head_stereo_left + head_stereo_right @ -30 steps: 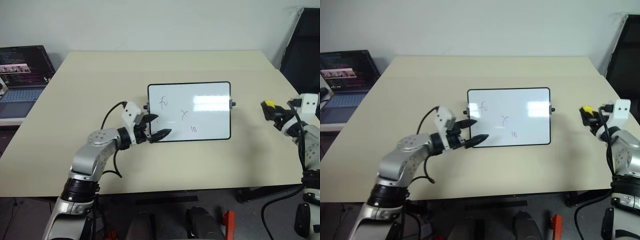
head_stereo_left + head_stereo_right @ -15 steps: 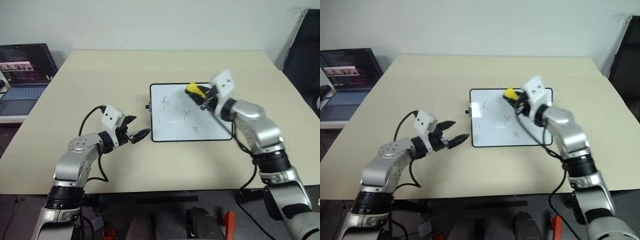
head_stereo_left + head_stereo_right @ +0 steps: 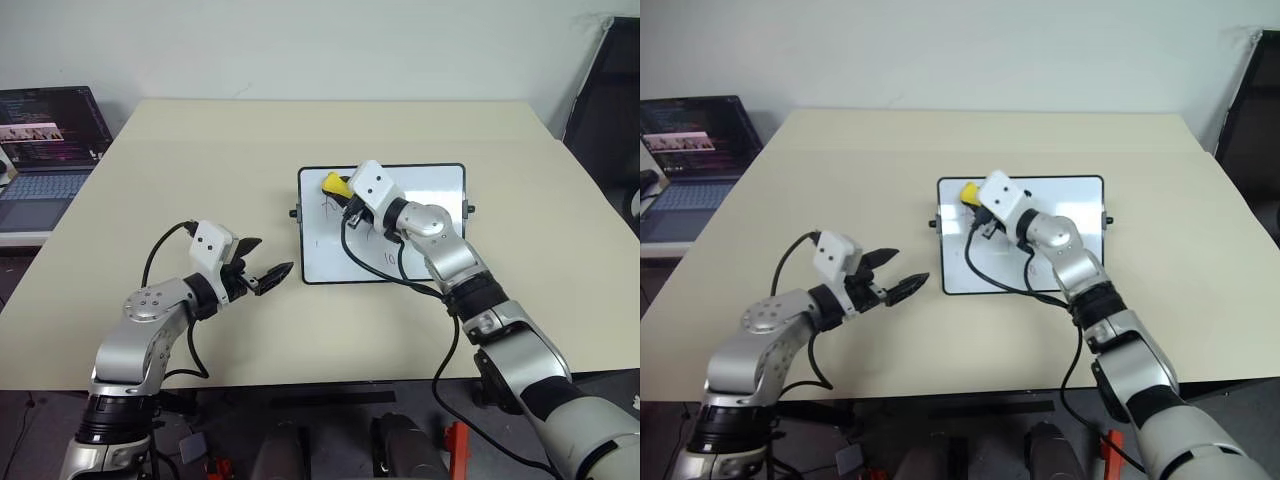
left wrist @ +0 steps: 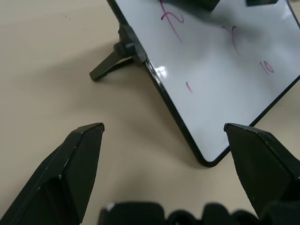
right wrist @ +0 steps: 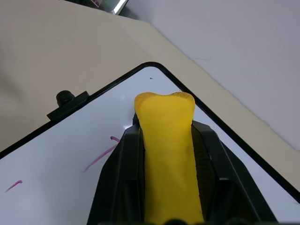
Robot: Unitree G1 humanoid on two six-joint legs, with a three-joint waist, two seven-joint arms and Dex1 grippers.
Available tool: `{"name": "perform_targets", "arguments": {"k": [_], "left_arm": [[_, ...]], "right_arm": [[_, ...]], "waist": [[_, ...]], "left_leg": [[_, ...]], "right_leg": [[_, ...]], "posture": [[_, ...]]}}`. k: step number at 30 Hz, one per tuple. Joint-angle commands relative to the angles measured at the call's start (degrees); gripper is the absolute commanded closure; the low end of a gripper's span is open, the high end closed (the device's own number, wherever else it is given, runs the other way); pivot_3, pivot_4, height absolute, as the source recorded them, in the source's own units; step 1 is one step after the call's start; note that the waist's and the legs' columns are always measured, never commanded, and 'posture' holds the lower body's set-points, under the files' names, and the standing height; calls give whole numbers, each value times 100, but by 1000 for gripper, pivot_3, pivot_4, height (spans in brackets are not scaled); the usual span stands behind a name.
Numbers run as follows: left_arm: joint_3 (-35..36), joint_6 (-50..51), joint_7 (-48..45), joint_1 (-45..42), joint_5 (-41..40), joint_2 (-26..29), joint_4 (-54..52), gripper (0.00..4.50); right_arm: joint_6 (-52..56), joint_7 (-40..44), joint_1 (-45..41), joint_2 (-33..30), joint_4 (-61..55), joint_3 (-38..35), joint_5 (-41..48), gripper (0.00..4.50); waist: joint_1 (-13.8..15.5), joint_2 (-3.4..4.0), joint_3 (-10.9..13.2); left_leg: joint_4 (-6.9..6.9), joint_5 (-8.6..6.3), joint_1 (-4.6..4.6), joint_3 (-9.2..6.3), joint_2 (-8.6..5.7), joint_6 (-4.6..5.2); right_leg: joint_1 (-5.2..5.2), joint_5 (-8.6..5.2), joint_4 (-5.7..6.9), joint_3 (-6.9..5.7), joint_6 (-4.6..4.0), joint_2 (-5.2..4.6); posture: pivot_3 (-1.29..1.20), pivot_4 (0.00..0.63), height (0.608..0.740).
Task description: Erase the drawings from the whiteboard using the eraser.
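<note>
My right gripper (image 3: 345, 196) is clamped on the eraser (image 3: 335, 184), over the top left corner of the whiteboard (image 3: 430, 185) near the drawings (image 4: 234, 40). My left gripper (image 3: 262, 268) has its fingers apart, beside the board's left edge on the table (image 3: 200, 140).

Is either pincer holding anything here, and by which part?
The right pincer clamps the eraser by its long sides, one end protruding. The left pincer is open, empty.

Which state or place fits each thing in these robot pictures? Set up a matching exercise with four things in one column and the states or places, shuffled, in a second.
Things:
1. eraser
2. left gripper
3. laptop
4. whiteboard

States or places:
A. open, holding nothing
B. propped on the table, pen marks on it
C. clamped in the right gripper
D. off the table's far left corner

Pairs: 1-C, 2-A, 3-D, 4-B
</note>
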Motion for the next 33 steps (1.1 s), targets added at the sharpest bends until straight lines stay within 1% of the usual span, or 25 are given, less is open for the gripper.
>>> {"name": "perform_targets", "arguments": {"k": [1,5,12,13,17,21,24,28,33], "left_arm": [[115,27,48,78,-58,57,-288,0],[118,71,75,118,-73,40,-357,0],[111,104,75,140,-79,37,-389,0],[102,108,67,120,-75,39,-378,0],[69,116,29,34,-66,46,-320,0],[25,99,-41,-48,-41,65,-238,0],[10,89,-75,-92,-35,63,-198,0],[-33,70,-107,-157,-22,53,-135,0],[-70,86,-153,-198,-31,46,-114,0]], "right_arm": [[-294,-85,-253,100,425,11,-243,3488],[-421,251,-83,135,718,162,-412,3496],[-461,1111,528,58,319,305,-326,3497],[-485,1122,563,57,274,297,-331,3498],[-531,740,416,147,405,84,-351,3503],[-627,-322,-155,134,925,-332,-370,3503],[-607,-526,-307,138,1143,-445,-344,3503],[-680,-277,-140,139,1058,-317,-439,3503],[-523,420,448,151,299,6,-452,3503]], "waist": [[-2,0,0],[-3,-1,-1],[-5,-3,-3],[-5,-3,-3],[-5,-3,-3],[-9,-2,-2],[14,-3,-3],[3,-3,-3],[-5,-4,-4]], "left_leg": [[0,0,1,1,0,0],[0,0,11,0,0,0],[4,0,32,-6,1,0],[6,0,33,-8,1,0],[10,3,35,-11,1,-1],[11,11,35,-12,2,-5],[11,13,33,-16,1,-5],[4,12,22,-16,2,-5],[1,11,23,-20,3,-5]], "right_leg": [[0,0,1,1,-1,0],[4,-2,11,1,-4,0],[23,-3,21,-2,-7,3],[24,-3,22,-3,-7,4],[25,0,25,-4,-12,6],[23,5,30,-4,-18,8],[23,7,26,-8,-20,8],[18,5,18,-9,-21,7],[19,5,19,-13,-21,7]], "posture": [[0,150,740],[0,150,740],[0,150,740],[0,150,740],[0,150,740],[0,150,740],[0,150,740],[0,150,740],[0,150,740]]}}
